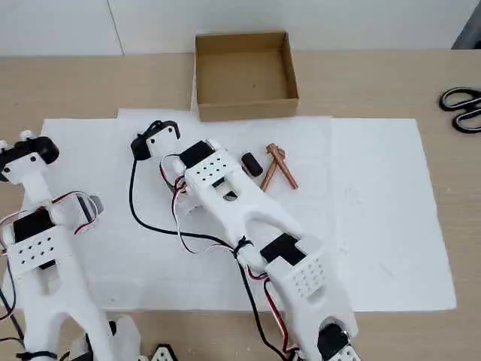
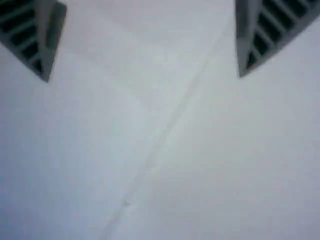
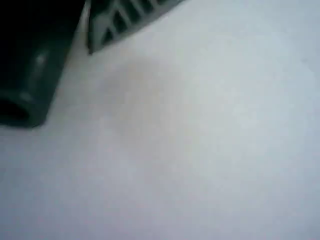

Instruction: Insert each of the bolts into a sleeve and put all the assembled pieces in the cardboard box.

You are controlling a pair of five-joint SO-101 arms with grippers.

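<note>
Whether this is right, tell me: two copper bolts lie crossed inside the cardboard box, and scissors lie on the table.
Wrong on one point: the high view shows the bolts crossed on the white paper, outside the box. The scissors do lie on the table.

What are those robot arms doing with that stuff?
The right arm is down by a black sleeve, beside two copper bolts lying crossed on the white paper. The left gripper hangs over bare paper, fingers open. Nothing is in the cardboard box yet.
</note>
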